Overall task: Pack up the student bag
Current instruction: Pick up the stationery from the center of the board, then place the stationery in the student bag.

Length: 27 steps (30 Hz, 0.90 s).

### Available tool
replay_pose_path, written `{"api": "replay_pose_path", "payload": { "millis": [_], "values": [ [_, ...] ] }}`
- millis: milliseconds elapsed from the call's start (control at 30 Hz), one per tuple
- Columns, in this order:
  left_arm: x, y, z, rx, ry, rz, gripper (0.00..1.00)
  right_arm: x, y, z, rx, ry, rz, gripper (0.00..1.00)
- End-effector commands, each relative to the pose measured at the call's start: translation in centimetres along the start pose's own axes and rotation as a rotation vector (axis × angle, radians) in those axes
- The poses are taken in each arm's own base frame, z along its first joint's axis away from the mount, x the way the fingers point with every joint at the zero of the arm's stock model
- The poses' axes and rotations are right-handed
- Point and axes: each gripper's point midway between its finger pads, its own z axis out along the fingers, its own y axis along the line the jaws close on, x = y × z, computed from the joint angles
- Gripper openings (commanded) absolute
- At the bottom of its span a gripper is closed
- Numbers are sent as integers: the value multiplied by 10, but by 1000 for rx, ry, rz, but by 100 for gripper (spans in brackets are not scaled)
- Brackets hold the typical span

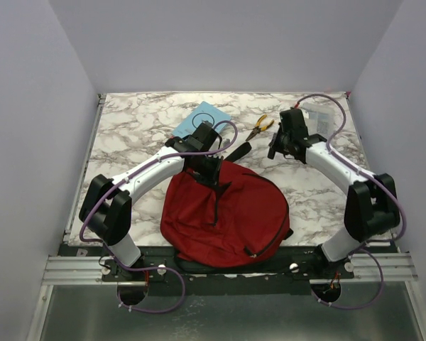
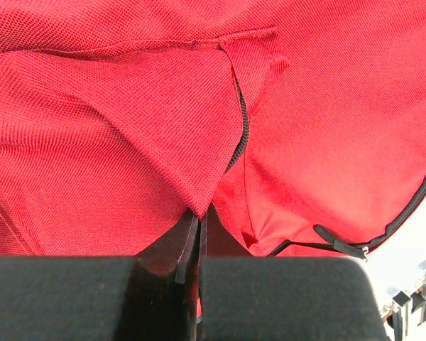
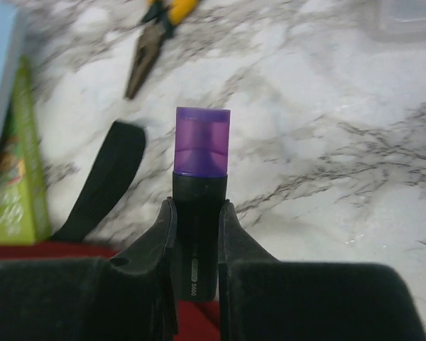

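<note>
my left gripper (image 2: 197,220) is pinched shut on a corner flap of the student bag (image 1: 224,213), which lies at the near edge of the table (image 1: 128,128) between the arms. my right gripper (image 3: 197,213) is clamped narrow around a purple-capped marker (image 3: 202,142), over the marble just past the bag. my worry is that thin corner pinch: if the fabric slips, the mouth sags shut and the marker lands on cloth, or rolls off toward the pliers (image 3: 153,50).
</note>
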Motion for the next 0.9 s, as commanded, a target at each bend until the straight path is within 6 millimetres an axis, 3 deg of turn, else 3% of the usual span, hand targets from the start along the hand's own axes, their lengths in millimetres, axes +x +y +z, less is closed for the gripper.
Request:
{"api": "replay_pose_path", "payload": {
  "millis": [0, 200, 400, 633, 867],
  "values": [
    [-7, -12, -3, 39, -15, 7, 0, 28, 44, -41, -401, 66, -112, 1],
    [-7, -12, -2, 43, -13, 6, 0, 77, 64, -113, -791, 156, -160, 1],
    [-7, -15, -2, 54, -10, 4, 0, 131, 76, -159, -1037, 302, -85, 1],
    [-7, -12, -1, 43, -10, 1, 0, 189, 90, -163, -1073, 428, -48, 1],
    [-7, -11, -3, 36, -17, 4, 0, 211, 113, -164, -1089, 454, -53, 1]
  ]
}}
